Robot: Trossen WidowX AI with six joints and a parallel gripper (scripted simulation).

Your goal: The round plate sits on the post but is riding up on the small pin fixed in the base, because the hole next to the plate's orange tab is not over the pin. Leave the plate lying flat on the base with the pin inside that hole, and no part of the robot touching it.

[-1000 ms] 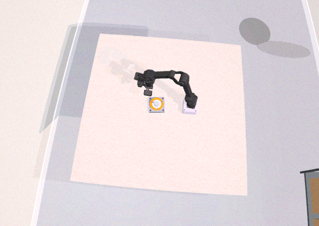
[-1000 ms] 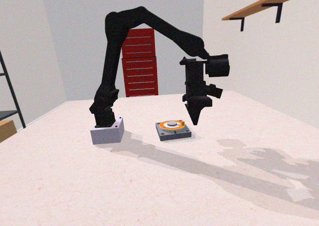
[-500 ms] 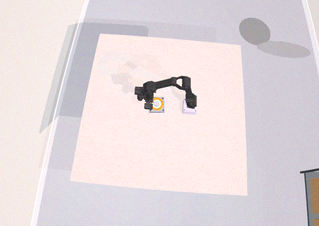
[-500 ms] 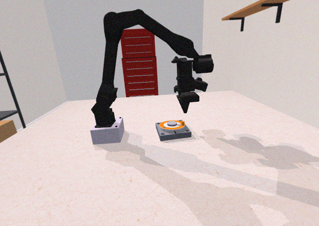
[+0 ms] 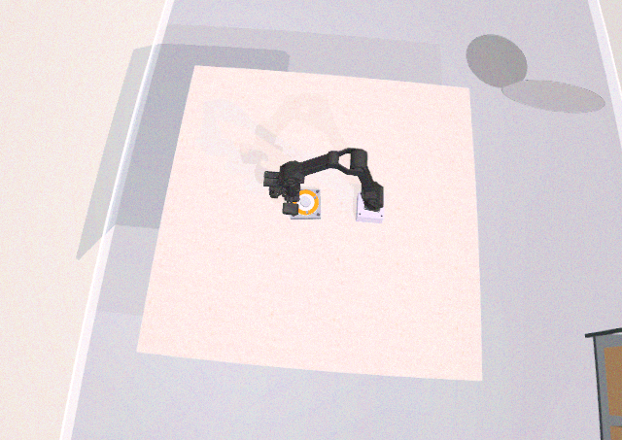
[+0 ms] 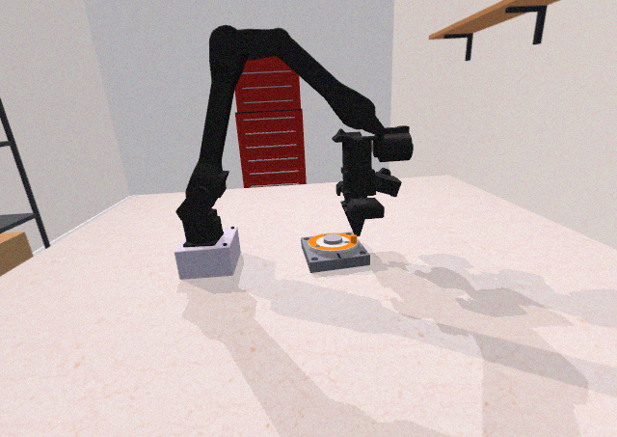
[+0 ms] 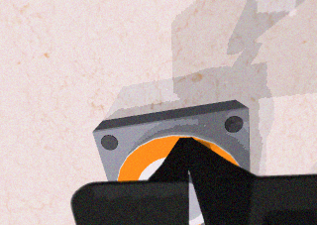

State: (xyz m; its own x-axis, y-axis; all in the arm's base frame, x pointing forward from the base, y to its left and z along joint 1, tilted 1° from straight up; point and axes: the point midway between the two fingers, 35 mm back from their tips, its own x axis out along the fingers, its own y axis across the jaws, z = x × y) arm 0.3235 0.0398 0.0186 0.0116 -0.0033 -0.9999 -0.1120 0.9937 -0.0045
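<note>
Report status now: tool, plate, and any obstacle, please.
Tool shut, empty, tip down at tab. Orange plate on base. No obstacle seen.

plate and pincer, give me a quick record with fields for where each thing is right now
plate: round orange plate on the grey base, around the pale centre post
tab: orange tab at the plate's edge, beside the fingertips
pincer: pincer shut, holding nothing, pointing down with its tip at the plate's rim by the tab
contact: tip looks to be at the plate; touching cannot be confirmed
pin and hole: hidden behind the fingers in the wrist view
arm mount: pale block beside the base
</note>
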